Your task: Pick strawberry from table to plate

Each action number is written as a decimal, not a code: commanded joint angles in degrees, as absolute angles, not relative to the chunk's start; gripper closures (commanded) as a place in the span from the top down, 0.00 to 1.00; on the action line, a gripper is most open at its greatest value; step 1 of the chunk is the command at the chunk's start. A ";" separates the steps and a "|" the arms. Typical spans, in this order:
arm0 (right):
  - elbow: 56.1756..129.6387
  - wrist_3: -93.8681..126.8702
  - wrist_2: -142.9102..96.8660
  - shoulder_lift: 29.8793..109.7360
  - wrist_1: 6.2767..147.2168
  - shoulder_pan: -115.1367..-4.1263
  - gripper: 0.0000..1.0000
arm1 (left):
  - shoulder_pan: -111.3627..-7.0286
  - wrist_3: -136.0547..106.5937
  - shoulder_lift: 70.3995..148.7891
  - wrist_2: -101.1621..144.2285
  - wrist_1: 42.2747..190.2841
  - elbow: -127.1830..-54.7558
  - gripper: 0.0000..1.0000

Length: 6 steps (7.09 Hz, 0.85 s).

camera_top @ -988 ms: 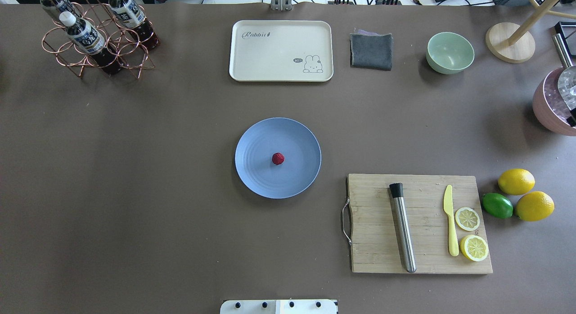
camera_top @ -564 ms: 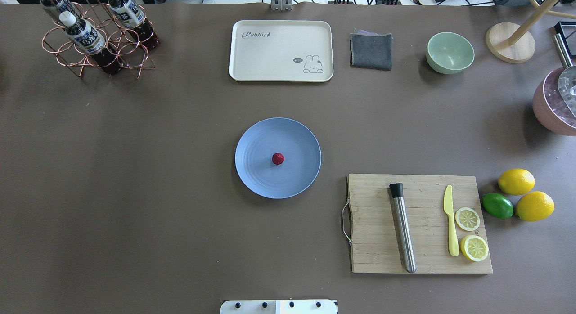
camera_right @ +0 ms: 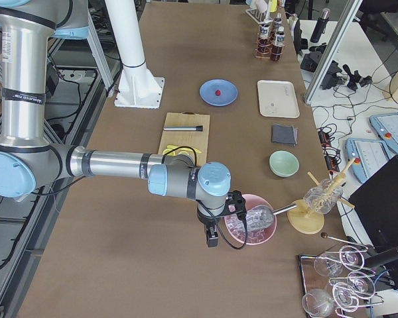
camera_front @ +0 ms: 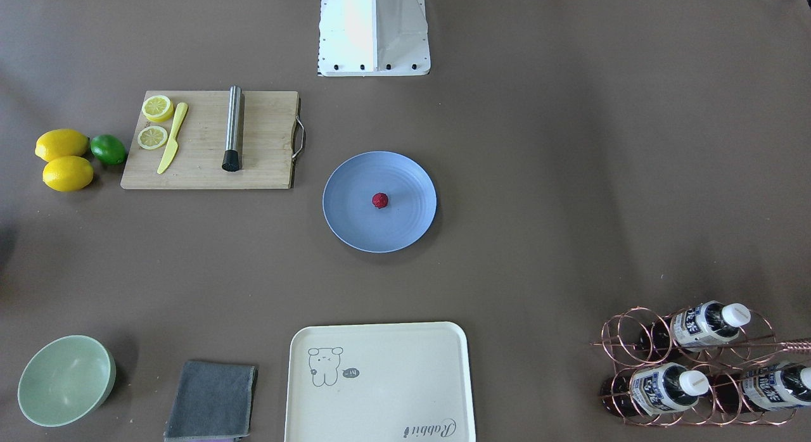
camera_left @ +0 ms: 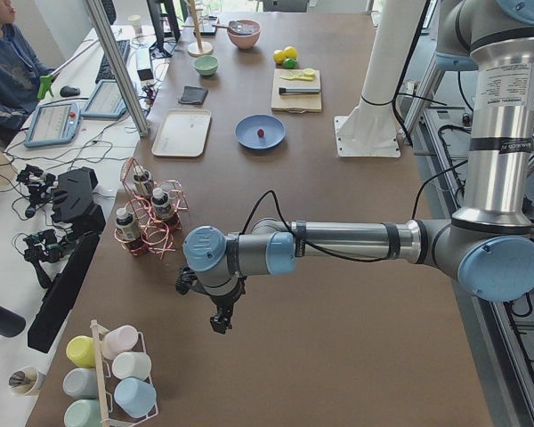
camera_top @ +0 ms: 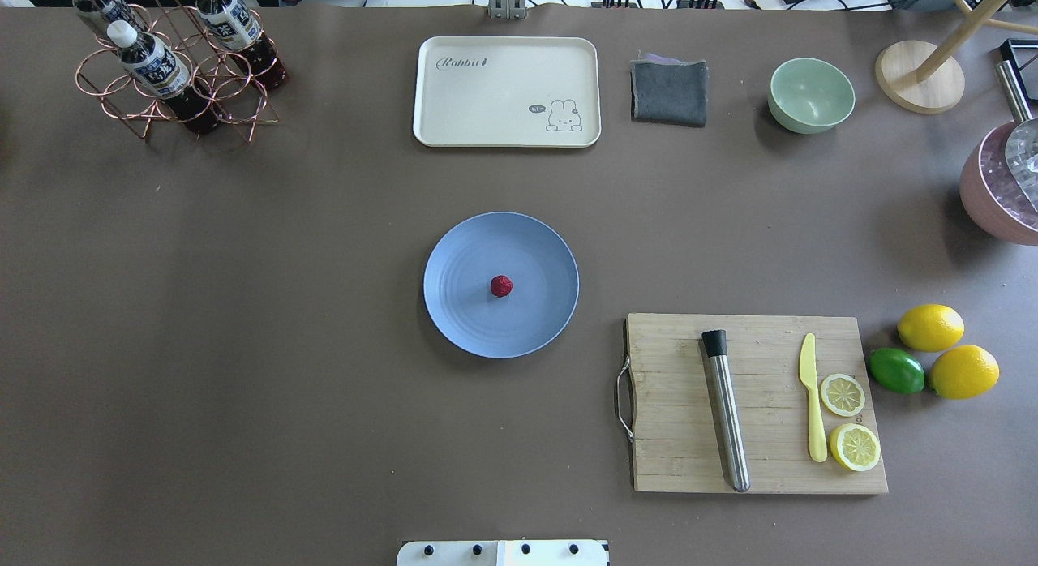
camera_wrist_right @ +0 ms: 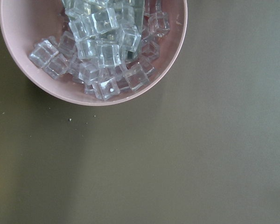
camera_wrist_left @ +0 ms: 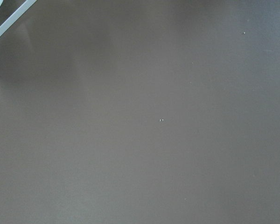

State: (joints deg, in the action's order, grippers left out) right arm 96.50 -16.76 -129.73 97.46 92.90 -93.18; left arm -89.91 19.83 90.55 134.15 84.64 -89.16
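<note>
Strawberry (camera_top: 501, 286) lying at the centre of the blue plate (camera_top: 458, 327) mid-tabletop (camera_top: 243, 323), with the left pincer (camera_left: 221, 322) and right pincer (camera_right: 212, 237) hanging well apart from it over opposite ends, where one cannot tell whether either is spread or pressed together.

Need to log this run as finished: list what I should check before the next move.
1. Strawberry on the plate: ok, it lies near the middle.
2. Strawberry free of any grip: ok, nothing touches it.
3. Left pincer away from the plate: ok, it hangs near the bottle rack.
4. Right pincer away from the plate: ok, it hangs beside the pink bowl of ice.
5. Pincers open: cannot tell, only the side views show them.
</note>
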 commanded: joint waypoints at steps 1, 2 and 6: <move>97.20 -12.70 -129.73 97.47 92.81 -93.43 1.00 | -89.91 19.69 90.61 133.86 84.64 -89.12 0.99; 97.90 -8.22 -129.73 97.47 92.73 -93.34 1.00 | -89.91 19.77 90.62 133.86 84.64 -89.21 0.99; 97.30 -8.35 -129.81 97.65 92.72 -93.34 1.00 | -90.09 19.78 90.44 133.95 84.99 -89.03 0.99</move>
State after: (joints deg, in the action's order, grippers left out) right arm 97.43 -8.34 -129.80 97.61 92.73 -93.34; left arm -90.01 19.77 90.51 133.92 84.89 -89.03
